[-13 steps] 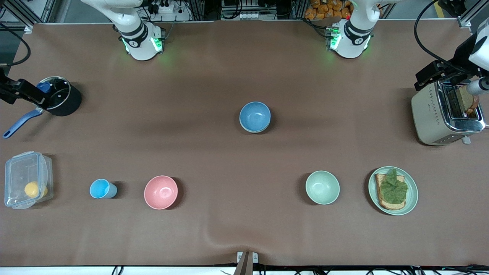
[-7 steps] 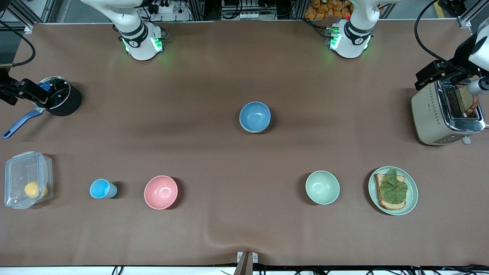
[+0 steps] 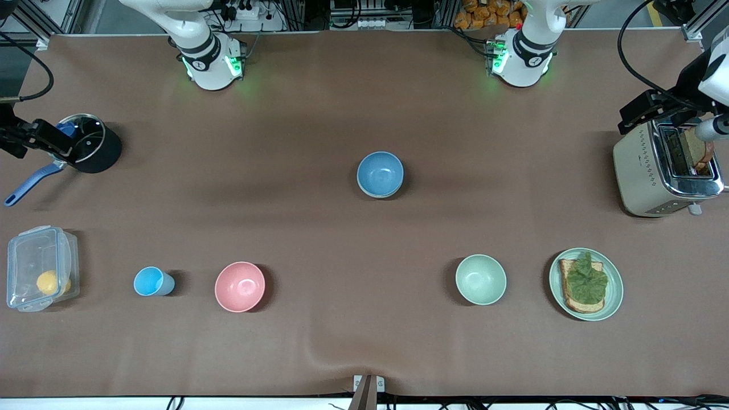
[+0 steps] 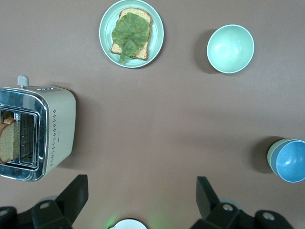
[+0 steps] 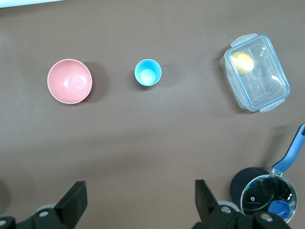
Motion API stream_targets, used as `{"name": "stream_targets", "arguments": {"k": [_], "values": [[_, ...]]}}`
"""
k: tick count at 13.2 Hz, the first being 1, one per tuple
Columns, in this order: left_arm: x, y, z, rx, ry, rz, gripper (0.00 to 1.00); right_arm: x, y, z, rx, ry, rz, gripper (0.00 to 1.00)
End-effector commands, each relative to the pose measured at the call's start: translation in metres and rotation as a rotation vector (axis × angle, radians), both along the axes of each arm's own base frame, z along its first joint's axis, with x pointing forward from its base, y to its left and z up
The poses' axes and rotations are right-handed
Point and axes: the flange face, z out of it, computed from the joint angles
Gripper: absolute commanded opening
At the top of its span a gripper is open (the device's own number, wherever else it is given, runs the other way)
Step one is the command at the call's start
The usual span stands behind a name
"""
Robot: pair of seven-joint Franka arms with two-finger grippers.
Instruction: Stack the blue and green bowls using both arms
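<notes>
I judge the stack done: blue bowl sits nested in green bowl mid-table, while left gripper over the toaster and right gripper by the pot hang open, empty.

Brown counter. Mid-blue bowl nested in a sage-green bowl, only the green rim showing. Paler mint-green bowl. Pink bowl. Light-blue cup. Pale green plate under tan toast and dark green lettuce. Cream-and-chrome toaster. Black saucepan, blue handle. Clear container, yellow fruit inside.
</notes>
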Motion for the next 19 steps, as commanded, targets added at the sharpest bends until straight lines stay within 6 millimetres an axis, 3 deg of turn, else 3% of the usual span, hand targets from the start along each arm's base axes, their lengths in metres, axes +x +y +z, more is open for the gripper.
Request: {"name": "stream_targets", "arguments": {"k": [1, 9, 19], "values": [[-0.003, 0.003, 0.008, 0.015, -0.001, -0.019, 1.0, 0.0, -0.003, 0.001, 0.003, -0.004, -0.007, 1.0], [-0.005, 0.0, 0.009, 0.015, -0.002, -0.021, 1.0, 0.004, -0.002, -0.004, 0.003, 0.002, -0.005, 1.0], [-0.007, 0.012, 0.009, 0.016, 0.02, -0.031, 1.0, 0.009, -0.002, -0.006, 0.004, -0.009, -0.005, 1.0]]}}
